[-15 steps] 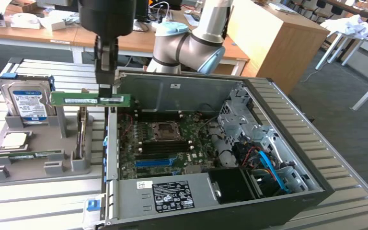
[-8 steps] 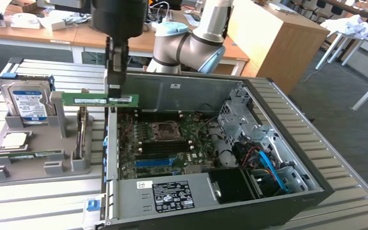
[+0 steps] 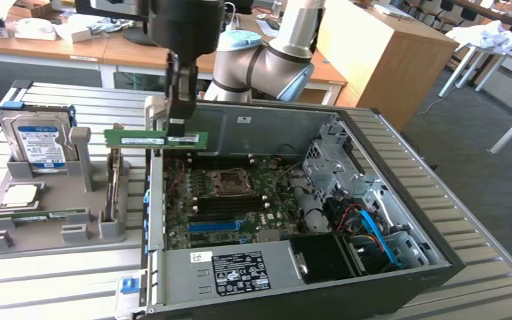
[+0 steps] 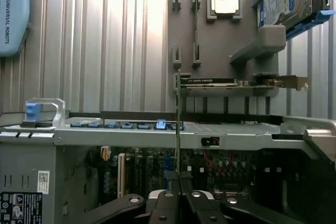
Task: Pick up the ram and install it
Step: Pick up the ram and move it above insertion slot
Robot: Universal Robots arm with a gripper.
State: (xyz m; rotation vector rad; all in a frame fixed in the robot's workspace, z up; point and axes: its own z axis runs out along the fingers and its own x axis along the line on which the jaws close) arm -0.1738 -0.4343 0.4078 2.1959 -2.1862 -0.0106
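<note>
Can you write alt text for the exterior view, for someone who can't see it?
The gripper holds the ram, a green stick, over the edge of an open computer case. On the exterior view's left, a grey tray carries a hard drive.

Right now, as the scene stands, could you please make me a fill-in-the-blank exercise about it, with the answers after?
The claw is shut on the ram, a slim ____ board. The long plastic slot inside the computer case is ____ in colour. The hard drive stands ____ on the gray holder.
Missing words: green; blue; upright.
</note>
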